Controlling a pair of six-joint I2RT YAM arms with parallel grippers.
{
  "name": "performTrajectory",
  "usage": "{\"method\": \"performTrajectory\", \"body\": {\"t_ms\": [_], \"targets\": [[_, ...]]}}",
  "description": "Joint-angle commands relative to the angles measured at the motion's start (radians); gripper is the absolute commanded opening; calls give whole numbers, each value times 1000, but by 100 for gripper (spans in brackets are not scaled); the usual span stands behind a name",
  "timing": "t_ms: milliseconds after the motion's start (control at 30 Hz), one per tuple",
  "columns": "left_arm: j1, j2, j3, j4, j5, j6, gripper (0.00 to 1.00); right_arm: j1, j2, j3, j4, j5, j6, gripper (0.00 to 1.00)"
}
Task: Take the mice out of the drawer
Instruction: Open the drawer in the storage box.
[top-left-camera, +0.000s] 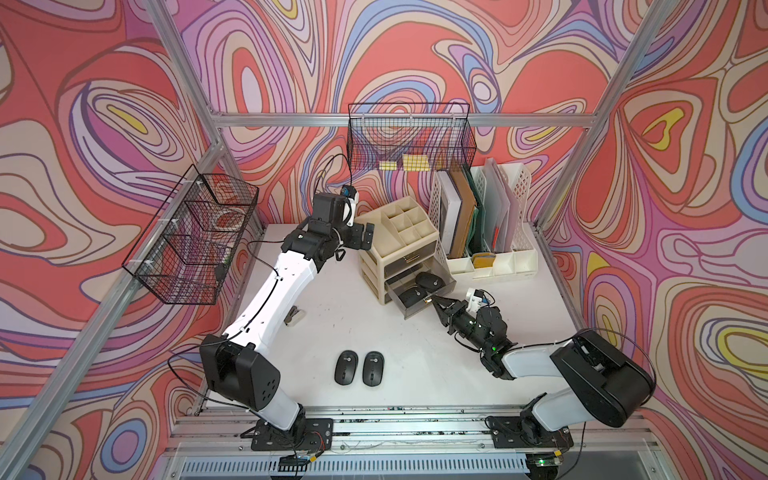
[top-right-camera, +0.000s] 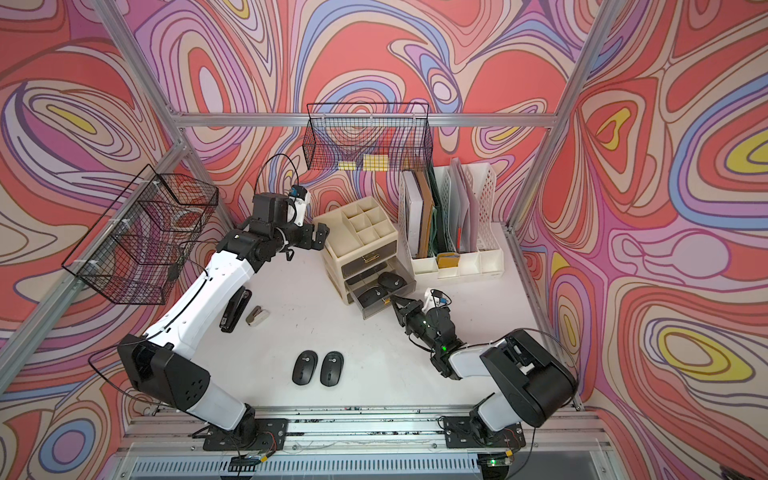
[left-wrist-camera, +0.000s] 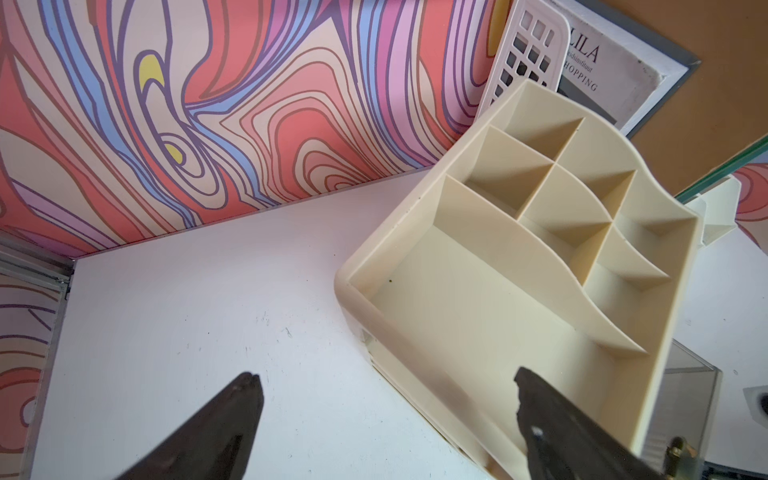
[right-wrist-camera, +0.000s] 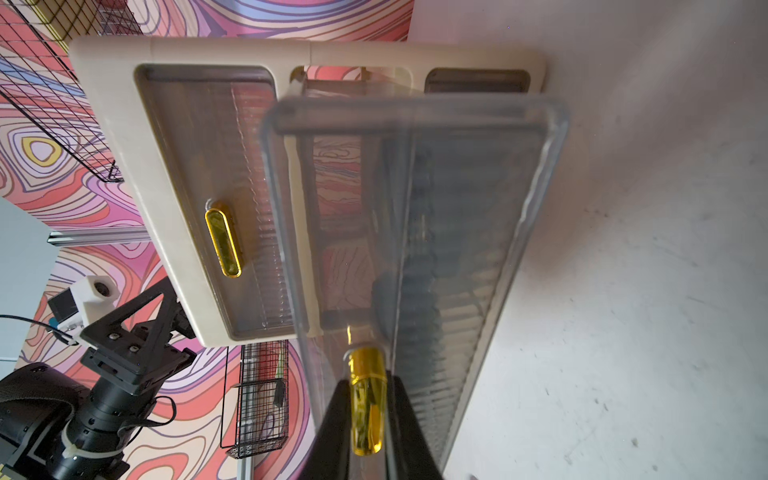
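Well before the organiser (top-left-camera: 380, 249), two mice (top-left-camera: 346, 366) lay on the swirl-walled room's white surface (top-left-camera: 332, 316). The right hand (top-left-camera: 433, 300) clamped the drawer's (top-left-camera: 409, 308) handle (top-left-camera: 427, 298); the left hand (top-left-camera: 364, 237) gaped wide.

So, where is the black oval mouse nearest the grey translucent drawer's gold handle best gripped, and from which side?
Probably pinch the black oval mouse across its two long sides, from straight above: it lies flat, and the walls of the grey translucent drawer block sideways approaches.

White-shelled arms (top-left-camera: 286, 278) with black joints (top-left-camera: 237, 370) (thin black cables (top-left-camera: 269, 293) looped alongside) end in tapered black fingers (left-wrist-camera: 224, 424).
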Motion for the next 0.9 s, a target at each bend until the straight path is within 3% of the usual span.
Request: {"method": "performTrajectory", "body": {"t_ms": [0,133,400,600,867], "targets": [[5,-13,6,-20,-6,0,99,4,-48,-26,-160,17,-37,18],[5,-11,7,-19,0,-1,99,4,-89,-20,-240,24,-52,33],[5,-22,7,-20,-3,3,99,3,-159,-27,-337,45,-99,44],[5,-46,21,-34,13,30,99,4,-355,42,-671,78,-288,60],[-10,-43,149,-159,173,23,99,3,-534,216,-1082,125,-571,74]]}}
